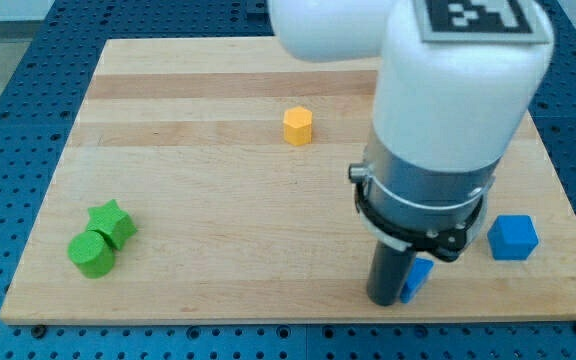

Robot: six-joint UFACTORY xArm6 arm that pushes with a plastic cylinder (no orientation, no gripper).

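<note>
My tip (385,299) rests on the wooden board (218,200) near the view's bottom edge, right of centre. A small blue block (418,277) lies against the rod's right side, partly hidden by the arm, so its shape is unclear. A blue cube (513,238) sits further right, apart from the rod. A yellow hexagonal block (298,126) stands well above the tip, toward the view's top. At the bottom left a green star block (112,223) touches a green round block (91,254).
The large white arm housing (448,90) with a black-and-white marker on top covers the board's upper right. Blue perforated table (8,120) surrounds the board on all sides.
</note>
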